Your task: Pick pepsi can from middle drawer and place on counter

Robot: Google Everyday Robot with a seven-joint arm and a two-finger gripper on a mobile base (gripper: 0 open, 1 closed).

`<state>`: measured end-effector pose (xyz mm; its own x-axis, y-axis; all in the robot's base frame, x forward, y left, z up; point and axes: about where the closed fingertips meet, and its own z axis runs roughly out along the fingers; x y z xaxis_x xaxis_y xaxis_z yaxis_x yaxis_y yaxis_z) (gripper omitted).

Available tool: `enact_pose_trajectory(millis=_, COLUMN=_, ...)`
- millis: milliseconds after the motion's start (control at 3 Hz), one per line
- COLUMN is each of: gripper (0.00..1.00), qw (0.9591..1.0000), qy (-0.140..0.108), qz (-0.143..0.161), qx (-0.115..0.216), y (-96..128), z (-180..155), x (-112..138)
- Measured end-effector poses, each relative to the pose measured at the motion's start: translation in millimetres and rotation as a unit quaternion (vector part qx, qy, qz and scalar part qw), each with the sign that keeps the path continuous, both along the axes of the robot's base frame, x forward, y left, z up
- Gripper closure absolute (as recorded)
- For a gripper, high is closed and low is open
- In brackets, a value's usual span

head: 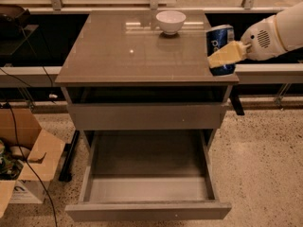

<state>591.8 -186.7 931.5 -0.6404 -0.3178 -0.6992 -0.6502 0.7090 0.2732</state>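
Note:
The pepsi can (218,38), dark blue with pale lettering, is held upright in my gripper (223,55) at the right edge of the counter (128,51). I cannot tell whether its base rests on the countertop. One tan finger (228,54) crosses the can's front. The white arm reaches in from the right. The middle drawer (147,174) is pulled out towards the camera and its inside is empty. A like grey front (144,116) above it is closed.
A white bowl (170,21) stands at the back of the counter, left of the can. An open cardboard box (23,160) with black cables sits on the speckled floor at the left. A rail and window ledge run behind the cabinet.

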Motion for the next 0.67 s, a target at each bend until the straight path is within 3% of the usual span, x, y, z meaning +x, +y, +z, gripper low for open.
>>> enact_pose_trajectory(millis=333, gripper=1.00, qw=0.9999, qy=0.012, qz=-0.006, qx=0.002, y=13, z=-25, x=14)
enact_pose_trajectory(millis=667, gripper=1.00, qw=0.9999, qy=0.012, qz=0.004, qx=-0.003, y=38, z=-42, x=55)
